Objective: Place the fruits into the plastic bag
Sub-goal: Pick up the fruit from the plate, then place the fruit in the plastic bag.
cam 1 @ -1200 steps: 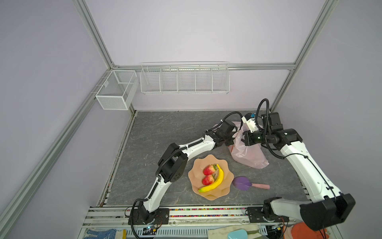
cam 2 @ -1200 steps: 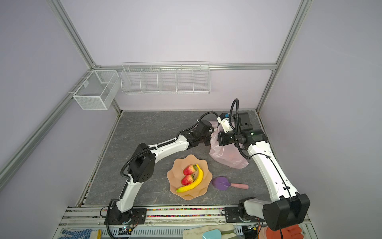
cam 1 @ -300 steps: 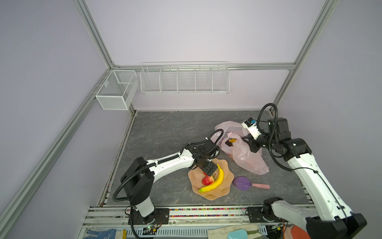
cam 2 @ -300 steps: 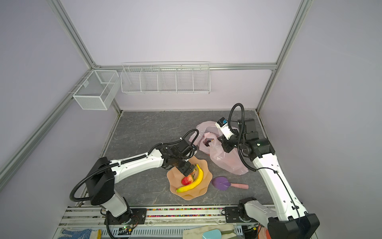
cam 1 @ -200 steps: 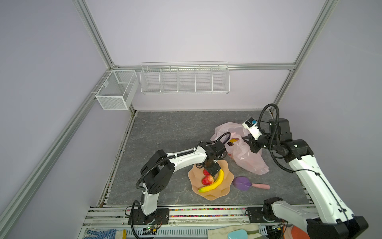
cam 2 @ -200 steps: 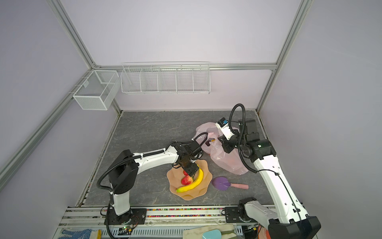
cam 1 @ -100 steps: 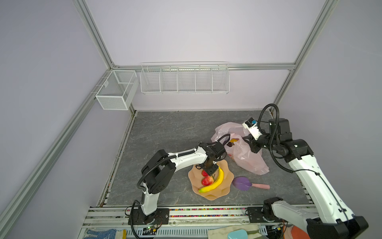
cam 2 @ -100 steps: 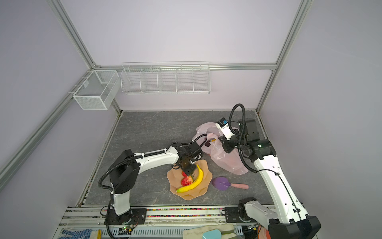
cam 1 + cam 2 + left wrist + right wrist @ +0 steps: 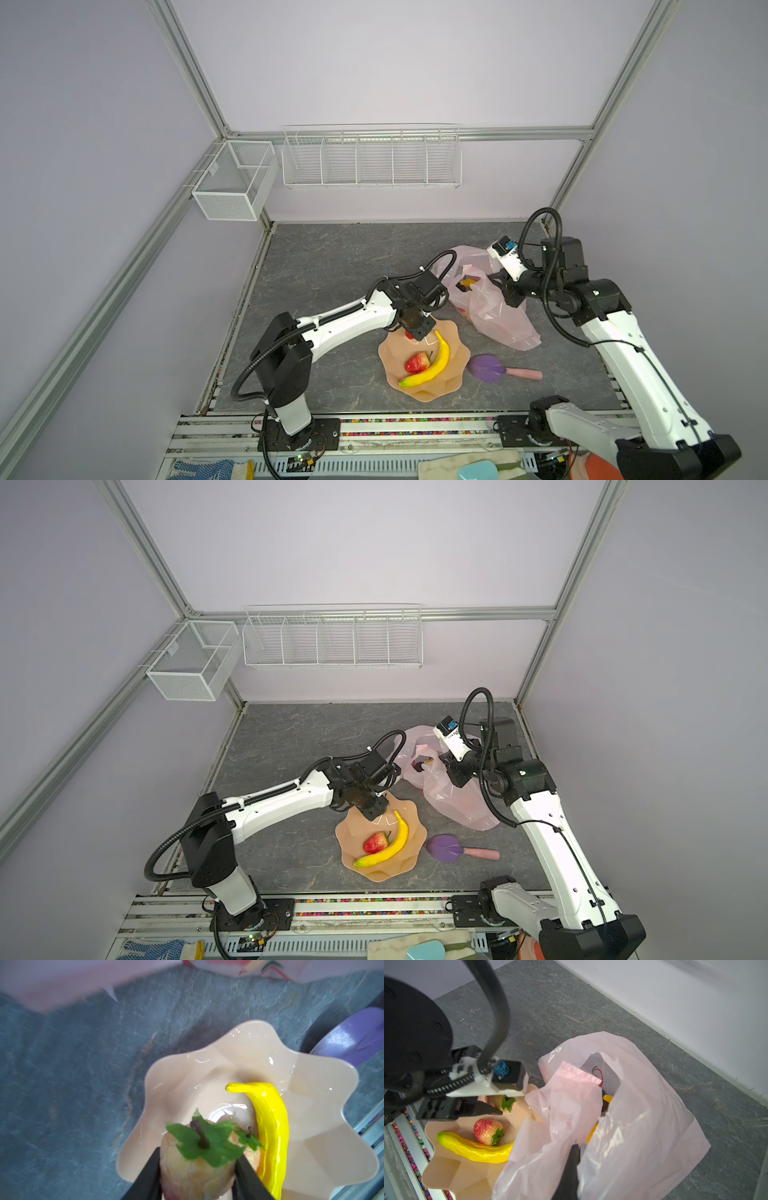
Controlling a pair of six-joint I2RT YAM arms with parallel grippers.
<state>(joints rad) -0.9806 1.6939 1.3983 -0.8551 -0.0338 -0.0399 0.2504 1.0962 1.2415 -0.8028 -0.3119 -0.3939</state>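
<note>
A strawberry (image 9: 195,1178) is clamped in the left gripper (image 9: 197,1155) over the bowl (image 9: 461,374).
The plastic bag (image 9: 505,328) mouth lies just beyond, farther out and rightward, its edge pinched by the closed right gripper (image 9: 574,1148).

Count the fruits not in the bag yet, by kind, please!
Strawberries: 2, one in the bowl, one in the left pincer
Bananas: 1, in the bowl
Total: 3
</note>
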